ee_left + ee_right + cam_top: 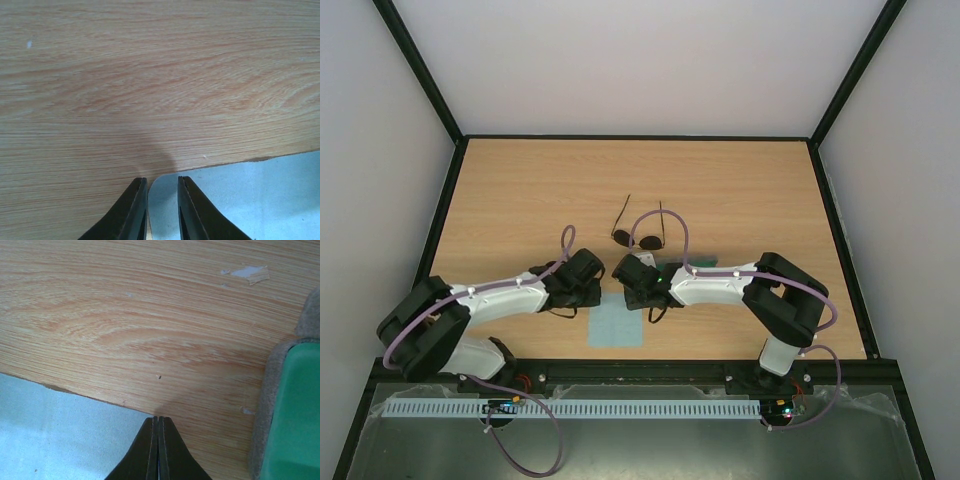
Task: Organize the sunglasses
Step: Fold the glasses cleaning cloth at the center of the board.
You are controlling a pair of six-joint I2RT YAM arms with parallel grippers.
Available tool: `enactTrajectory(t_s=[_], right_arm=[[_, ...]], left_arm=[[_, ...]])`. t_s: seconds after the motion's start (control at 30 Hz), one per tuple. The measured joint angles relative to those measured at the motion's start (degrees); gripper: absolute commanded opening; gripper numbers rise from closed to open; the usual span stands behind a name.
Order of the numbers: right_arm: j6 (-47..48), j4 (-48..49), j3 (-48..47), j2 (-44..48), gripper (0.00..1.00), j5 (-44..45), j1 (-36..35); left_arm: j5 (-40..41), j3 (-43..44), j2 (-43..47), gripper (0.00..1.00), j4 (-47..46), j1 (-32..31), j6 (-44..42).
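Your sunglasses lay on the wooden surface near its middle, lenses toward the arms and both slim temple arms spread open and pointing to the far edge. Neither end effector touched them; they sat just beyond the right wrist, apart from it. Your left end effector hung low over the surface with its two fingers parted by a narrow gap. Nothing was held between them, and the rounded corner of the light blue cloth showed through that gap on the surface below. Your right end effector was closed, its fingers pressed flat together, with the tip right at the far edge of the same cloth; you could not tell from that view whether any fabric was pinched. In the top view the cloth lay flat between the two wrists, toward the near edge, and the two end effectors faced each other just above it. To one side of the right wrist view you had the grey case, open with its green lining showing, resting on the surface near the closed fingers without touching them.
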State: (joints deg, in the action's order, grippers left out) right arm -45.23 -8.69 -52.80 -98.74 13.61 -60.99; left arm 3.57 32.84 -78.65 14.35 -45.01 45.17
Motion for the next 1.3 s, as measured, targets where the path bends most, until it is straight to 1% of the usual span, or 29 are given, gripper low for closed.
enactTrajectory(t_s=[0.07, 0.3, 0.63, 0.9, 1.3], right_arm=[[0.0, 0.0, 0.0, 0.0, 0.02, 0.0, 0.0], [0.1, 0.0, 0.0, 0.0, 0.01, 0.0, 0.0], [0.2, 0.0, 0.0, 0.0, 0.01, 0.0, 0.0], [1.4, -0.4, -0.2, 0.0, 0.01, 0.9, -0.1], [2.8, -1.5, -2.9, 0.0, 0.01, 3.1, -0.1]], left_arm=[[0.1, 0.1, -0.2, 0.16, -0.1, 0.0, 0.0], [1.5, 0.7, -1.3, 0.02, -0.2, -0.7, -0.3], [2.9, 1.3, -2.1, 0.02, -0.1, -1.9, -0.3], [3.2, 2.6, -0.8, 0.02, 0.8, -2.0, -0.2], [4.2, 4.8, -0.8, 0.02, 0.8, -1.8, -0.5]])
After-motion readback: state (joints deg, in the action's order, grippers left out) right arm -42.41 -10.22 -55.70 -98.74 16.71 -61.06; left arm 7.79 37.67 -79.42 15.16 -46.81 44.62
